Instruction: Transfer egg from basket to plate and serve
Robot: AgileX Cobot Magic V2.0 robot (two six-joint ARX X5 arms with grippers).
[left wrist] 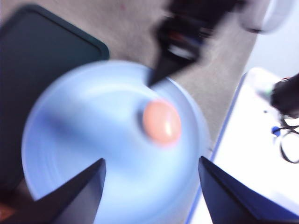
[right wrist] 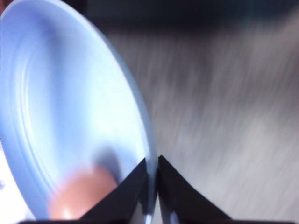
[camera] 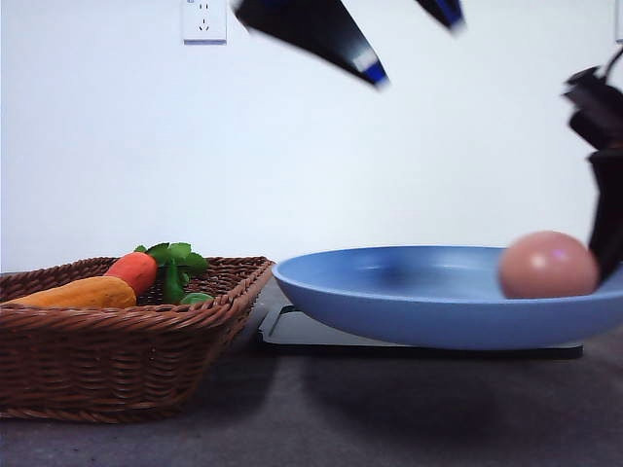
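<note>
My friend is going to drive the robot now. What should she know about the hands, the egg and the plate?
Right gripper: shut on the rim of the wide light-blue round plate, which looks lifted above the flat black tray.
Left gripper: open and holding nothing, above the plate.
The small smooth brown-pinkish egg lies in the plate, near the rim where the right gripper holds it.
The brown woven wicker basket holds orange and red toy vegetables.
Done: egg moved from basket to plate.
Left: serve the plate, keeping it level so the egg does not roll off.
</note>
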